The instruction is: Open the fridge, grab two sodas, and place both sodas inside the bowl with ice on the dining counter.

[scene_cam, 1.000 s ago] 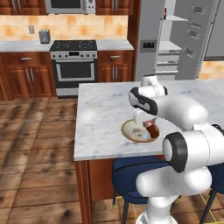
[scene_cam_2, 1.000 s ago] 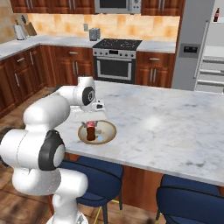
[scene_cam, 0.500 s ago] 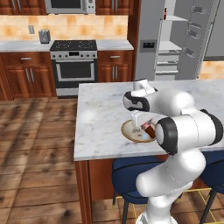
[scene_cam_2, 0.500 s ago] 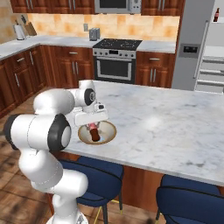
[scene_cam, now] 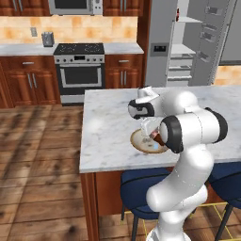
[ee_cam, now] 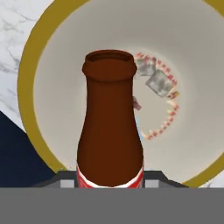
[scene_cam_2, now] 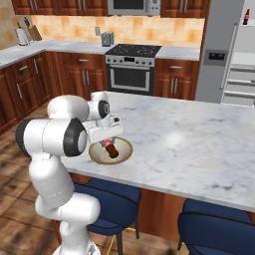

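My gripper is shut on a dark brown soda with a red label. It holds the bottle low inside the tan bowl on the marble dining counter. In the hand view the soda rises between my gripper fingers, neck pointing up from the bowl, where pale ice lies. From the left I see the gripper over the bowl. The grey fridge stands open behind the counter, and a second soda stands on a high shelf.
The fridge's open door juts out at the back right. Blue stools sit under the counter's near edge. A steel stove and wood cabinets line the back wall, beyond a wooden floor.
The arm has folded and the hand has dropped lower over the bowl. The soda stays in the grip, at the bowl.
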You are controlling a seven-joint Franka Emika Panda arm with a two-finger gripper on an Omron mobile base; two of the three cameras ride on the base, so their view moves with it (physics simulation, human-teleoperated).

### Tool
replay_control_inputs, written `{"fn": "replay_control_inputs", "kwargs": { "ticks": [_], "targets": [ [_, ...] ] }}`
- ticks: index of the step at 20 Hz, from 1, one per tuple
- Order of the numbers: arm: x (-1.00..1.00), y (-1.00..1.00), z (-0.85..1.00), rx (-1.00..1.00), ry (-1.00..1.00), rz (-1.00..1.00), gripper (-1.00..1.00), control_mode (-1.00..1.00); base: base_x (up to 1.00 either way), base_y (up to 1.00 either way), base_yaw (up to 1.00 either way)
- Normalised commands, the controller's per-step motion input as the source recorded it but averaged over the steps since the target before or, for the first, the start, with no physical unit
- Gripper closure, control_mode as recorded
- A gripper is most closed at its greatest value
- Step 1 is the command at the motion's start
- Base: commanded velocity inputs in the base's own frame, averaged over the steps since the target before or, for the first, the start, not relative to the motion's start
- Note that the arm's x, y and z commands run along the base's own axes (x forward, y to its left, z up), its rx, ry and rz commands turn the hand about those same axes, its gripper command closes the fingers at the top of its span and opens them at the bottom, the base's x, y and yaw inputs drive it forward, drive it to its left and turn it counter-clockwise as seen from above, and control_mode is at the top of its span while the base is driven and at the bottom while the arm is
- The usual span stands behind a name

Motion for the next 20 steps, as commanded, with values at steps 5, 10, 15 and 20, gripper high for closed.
{"fn": "replay_control_inputs", "kwargs": {
  "ticks": [5,10,15,20],
  "targets": [
    [0.27,0.08,-0.24,0.00,0.07,0.17,1.00,-1.00,0.00,0.00,0.00],
    [0.22,0.05,-0.23,0.00,0.05,0.15,1.00,-1.00,0.00,0.00,0.00],
    [0.14,0.00,-0.25,0.00,0.00,0.15,1.00,-1.00,0.00,0.00,0.00],
    [0.08,0.00,-0.22,0.00,0.00,0.14,1.00,-1.00,0.00,0.00,0.00]
  ]
}}
